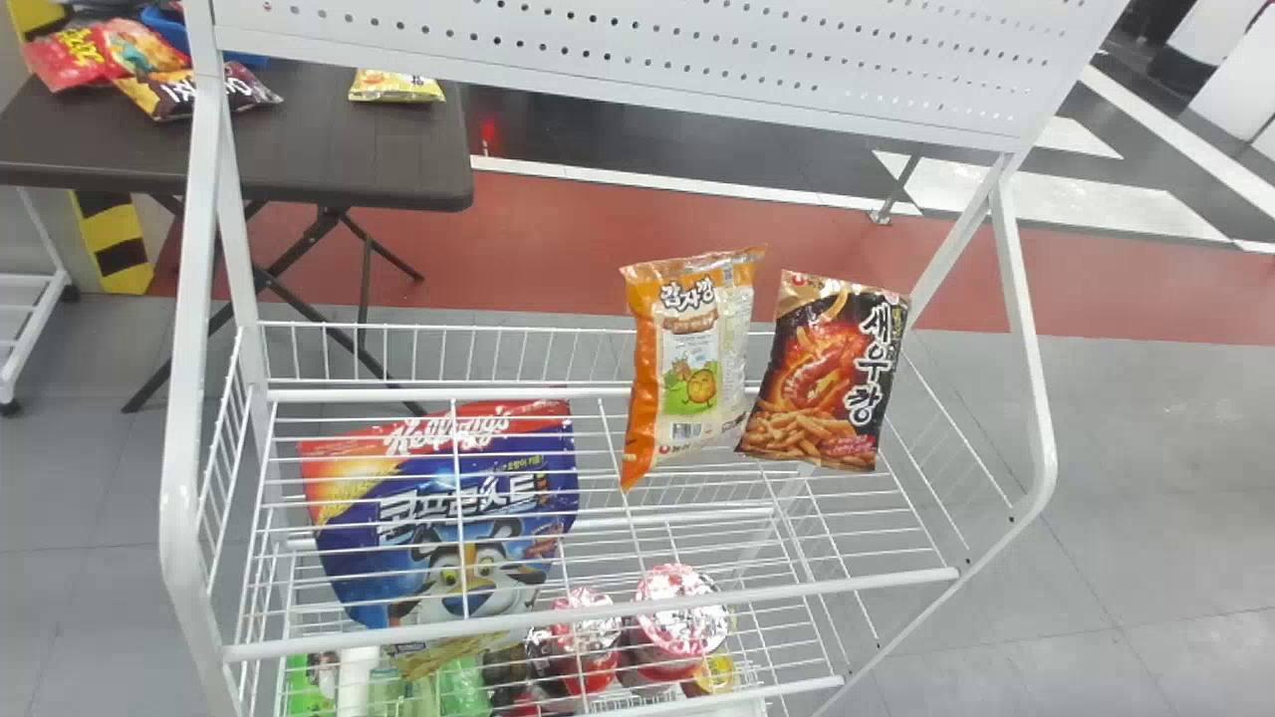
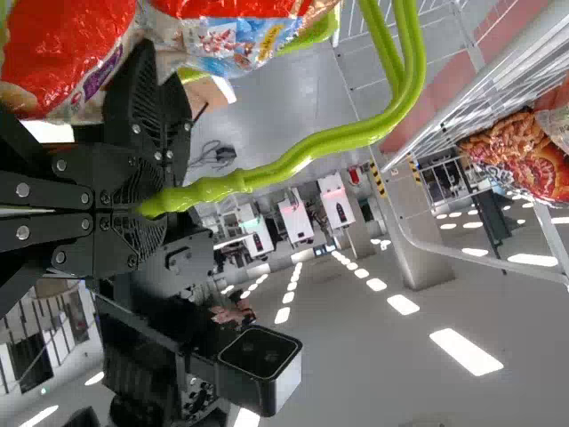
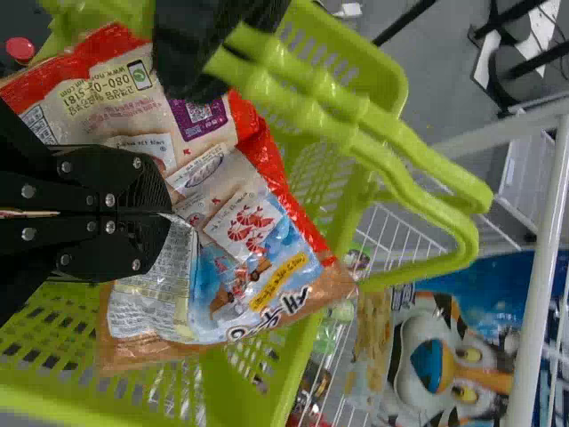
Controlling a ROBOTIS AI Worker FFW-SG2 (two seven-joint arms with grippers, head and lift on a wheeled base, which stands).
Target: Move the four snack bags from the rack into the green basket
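Two green handles [image 2: 382,133] run into your left gripper [image 2: 158,206], its jaws closed around them. Your right gripper [image 3: 169,213] is pinched shut on the edge of a snack bag [image 3: 227,258] over the green basket [image 3: 373,80]. On the rack [image 1: 179,498], you have an orange-edged bag [image 1: 692,358], then a dark bag [image 1: 827,378] just beside it.

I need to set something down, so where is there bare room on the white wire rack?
Bare wire shows between the black, shrimp-pictured bag and the front rail; that looks best. The left is crowded: a big red-and-blue cereal bag shows through the wires. Red-and-white cups crowd the lower middle.
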